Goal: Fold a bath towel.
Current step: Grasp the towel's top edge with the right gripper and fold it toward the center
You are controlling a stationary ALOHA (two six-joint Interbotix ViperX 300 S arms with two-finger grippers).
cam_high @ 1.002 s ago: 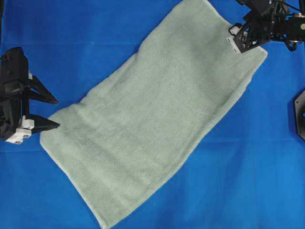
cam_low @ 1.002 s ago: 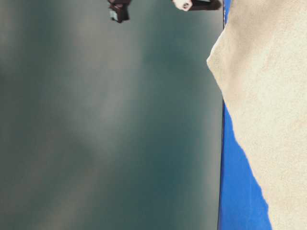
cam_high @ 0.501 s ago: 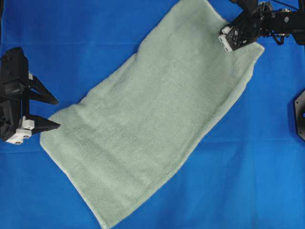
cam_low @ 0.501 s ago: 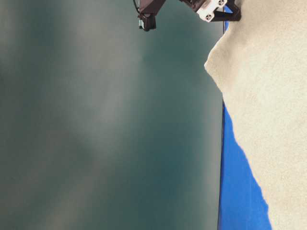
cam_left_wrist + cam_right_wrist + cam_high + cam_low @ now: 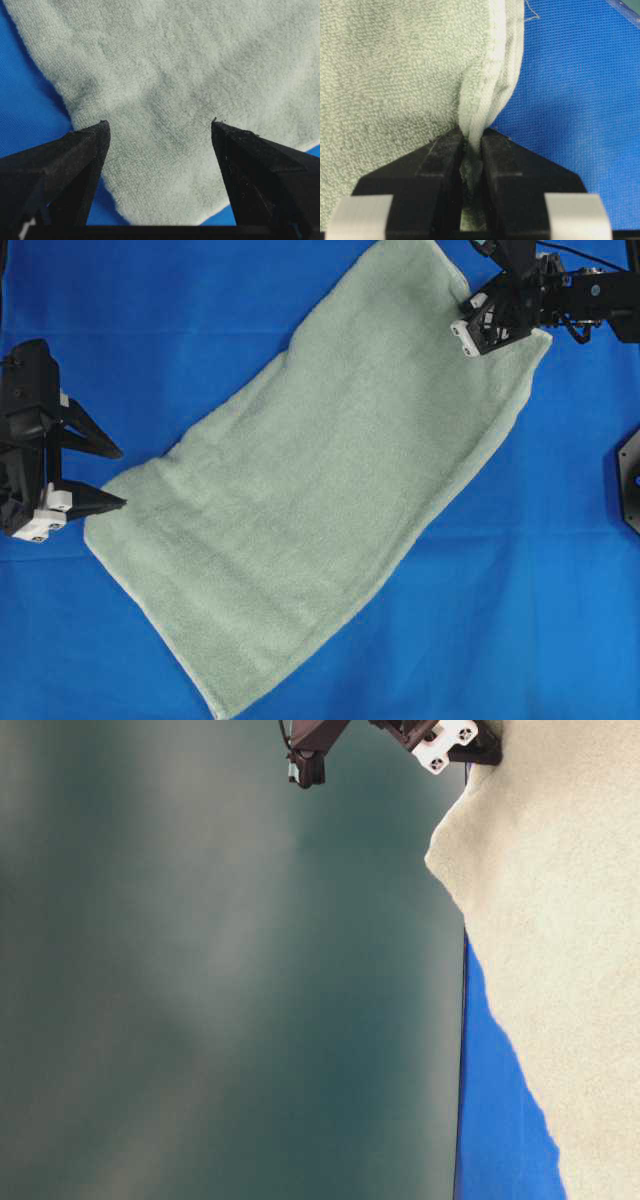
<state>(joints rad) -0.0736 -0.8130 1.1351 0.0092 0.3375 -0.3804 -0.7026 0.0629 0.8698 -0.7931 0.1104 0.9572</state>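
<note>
The bath towel (image 5: 320, 490) lies slantwise on the blue worktop (image 5: 520, 620). The right gripper (image 5: 472, 165) pinches its far-right hem; the left gripper (image 5: 157, 130) waits wide open near the near-left corner. Even this deep-looking pinch could slip when lifted.

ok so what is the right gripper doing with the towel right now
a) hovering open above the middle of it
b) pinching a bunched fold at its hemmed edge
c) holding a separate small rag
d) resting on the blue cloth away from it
b: in the right wrist view the right gripper has its jaws closed on a raised fold of the towel at the hemmed edge, beside the blue cloth.
</note>
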